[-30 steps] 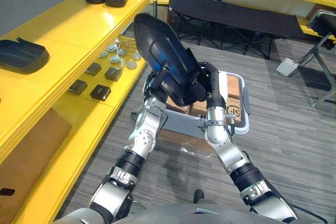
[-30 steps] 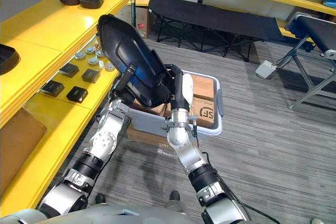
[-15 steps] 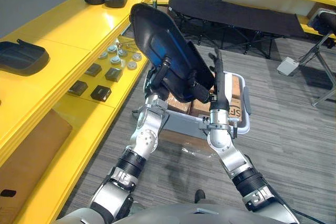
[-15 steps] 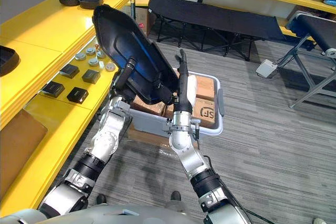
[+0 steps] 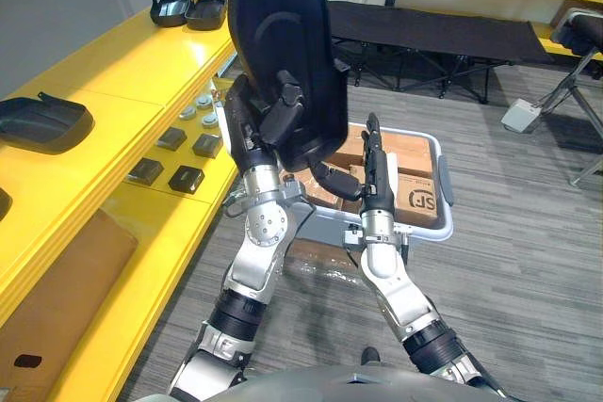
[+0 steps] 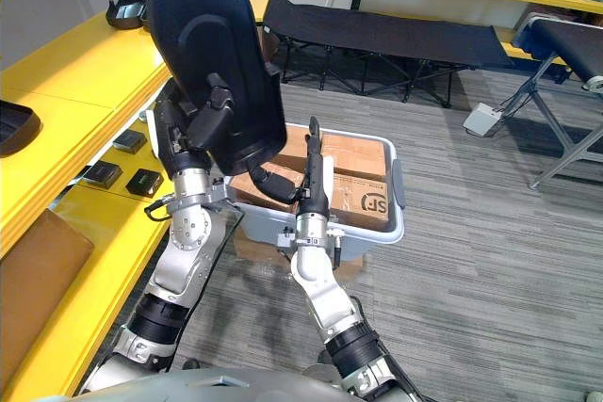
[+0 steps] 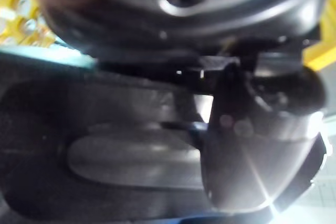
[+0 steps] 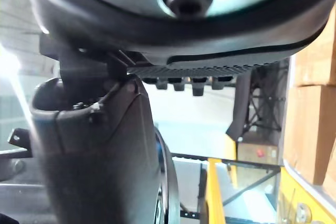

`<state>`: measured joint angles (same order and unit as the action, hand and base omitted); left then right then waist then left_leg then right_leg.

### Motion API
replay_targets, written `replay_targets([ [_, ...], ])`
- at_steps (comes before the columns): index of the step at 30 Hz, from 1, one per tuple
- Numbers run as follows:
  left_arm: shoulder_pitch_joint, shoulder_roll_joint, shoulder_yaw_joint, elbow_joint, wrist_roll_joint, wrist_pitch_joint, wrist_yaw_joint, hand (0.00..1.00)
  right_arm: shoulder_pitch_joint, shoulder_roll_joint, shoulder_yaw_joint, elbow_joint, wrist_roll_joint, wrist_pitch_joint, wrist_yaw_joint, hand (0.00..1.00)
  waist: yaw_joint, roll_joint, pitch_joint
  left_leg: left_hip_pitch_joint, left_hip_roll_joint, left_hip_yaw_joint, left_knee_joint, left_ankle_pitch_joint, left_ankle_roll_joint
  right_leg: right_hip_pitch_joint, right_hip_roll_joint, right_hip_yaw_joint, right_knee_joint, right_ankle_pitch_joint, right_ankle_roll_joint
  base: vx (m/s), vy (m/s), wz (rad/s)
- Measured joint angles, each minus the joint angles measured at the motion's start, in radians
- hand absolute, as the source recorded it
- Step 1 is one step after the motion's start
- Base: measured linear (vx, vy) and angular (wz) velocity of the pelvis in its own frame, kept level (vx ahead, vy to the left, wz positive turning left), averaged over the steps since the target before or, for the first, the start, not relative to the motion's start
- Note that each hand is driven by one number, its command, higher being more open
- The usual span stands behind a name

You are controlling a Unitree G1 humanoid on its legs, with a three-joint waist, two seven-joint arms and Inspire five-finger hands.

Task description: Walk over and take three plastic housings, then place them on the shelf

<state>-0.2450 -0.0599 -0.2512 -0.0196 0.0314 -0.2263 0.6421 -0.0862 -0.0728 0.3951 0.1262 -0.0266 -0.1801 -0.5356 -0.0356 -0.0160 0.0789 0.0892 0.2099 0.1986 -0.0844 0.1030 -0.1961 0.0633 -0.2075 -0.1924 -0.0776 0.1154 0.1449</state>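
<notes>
The left hand (image 5: 268, 124) clamped the large black oval plastic housing (image 5: 278, 35) by its lower edge, holding it upright. The right hand (image 5: 369, 176), fingers straight, stood just beside at 4 o'clock. Top-heavy on one grip, the housing could pivot loose into the grey plastic bin (image 5: 438, 214) before reaching the long yellow shelf (image 5: 122, 72) at 9 o'clock.

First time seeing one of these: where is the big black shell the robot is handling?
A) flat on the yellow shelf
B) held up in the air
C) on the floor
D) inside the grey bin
B: the left robot hand grips the black shell upright in the air, clear of the grey bin and the yellow shelf.
</notes>
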Motion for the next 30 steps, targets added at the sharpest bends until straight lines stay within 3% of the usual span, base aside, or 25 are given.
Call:
replay_targets([
  [6,0.041,0.038,0.139,-0.064,0.178,0.016,0.101,0.00,0.153,-0.011,-0.034,0.000,0.043,0.047,0.003,1.00,0.001,0.001,-0.001,0.000,0.000,0.006,0.000,-0.007,-0.002,-0.006,0.000,0.005,0.000,-0.002,-0.001,0.00,0.001,-0.03],
  [11,0.123,0.053,0.128,-0.067,0.175,0.027,0.104,0.00,0.192,-0.012,-0.036,-0.005,0.147,0.011,0.105,1.00,-0.005,0.004,-0.010,0.000,0.000,0.014,0.000,-0.013,-0.002,-0.014,0.000,0.006,0.000,0.000,0.003,0.01,0.010,-0.06],
  [14,0.219,0.059,0.114,-0.066,0.118,0.011,0.038,0.00,0.237,-0.009,-0.052,-0.028,0.229,-0.043,0.214,1.00,-0.013,0.009,-0.013,-0.003,0.000,0.017,0.000,-0.017,0.000,-0.019,0.000,0.006,0.000,0.000,0.004,0.01,0.007,-0.03],
  [16,0.257,0.060,0.111,-0.066,0.069,-0.007,0.002,0.00,0.257,-0.007,-0.072,-0.035,0.241,-0.052,0.244,1.00,-0.014,0.009,-0.014,-0.007,0.000,0.019,0.000,-0.018,0.001,-0.024,0.000,0.006,0.000,-0.001,0.004,0.00,0.000,0.00],
  [20,0.402,0.060,0.112,-0.074,-0.145,-0.055,-0.164,0.00,0.352,-0.011,-0.196,-0.037,0.269,-0.064,0.333,1.00,-0.009,0.010,-0.015,-0.011,0.000,0.022,0.000,-0.021,0.005,-0.029,0.000,0.006,0.000,-0.003,0.008,0.00,0.000,0.00],
  [23,0.473,0.061,0.120,-0.109,-0.235,-0.056,-0.238,0.00,0.395,-0.037,-0.231,-0.037,0.292,-0.073,0.409,1.00,-0.009,0.010,-0.015,-0.011,0.000,0.022,0.000,-0.023,0.005,-0.024,0.000,0.005,0.000,-0.005,0.010,0.00,0.000,0.00],
  [30,0.496,0.073,0.174,-0.224,-0.216,-0.065,-0.251,0.00,0.373,-0.050,-0.189,-0.037,0.440,-0.092,0.602,1.00,0.022,0.021,-0.016,-0.017,0.000,-0.042,0.000,-0.027,0.005,0.012,-0.001,-0.059,0.000,-0.028,0.006,-0.02,-0.001,0.24],
])
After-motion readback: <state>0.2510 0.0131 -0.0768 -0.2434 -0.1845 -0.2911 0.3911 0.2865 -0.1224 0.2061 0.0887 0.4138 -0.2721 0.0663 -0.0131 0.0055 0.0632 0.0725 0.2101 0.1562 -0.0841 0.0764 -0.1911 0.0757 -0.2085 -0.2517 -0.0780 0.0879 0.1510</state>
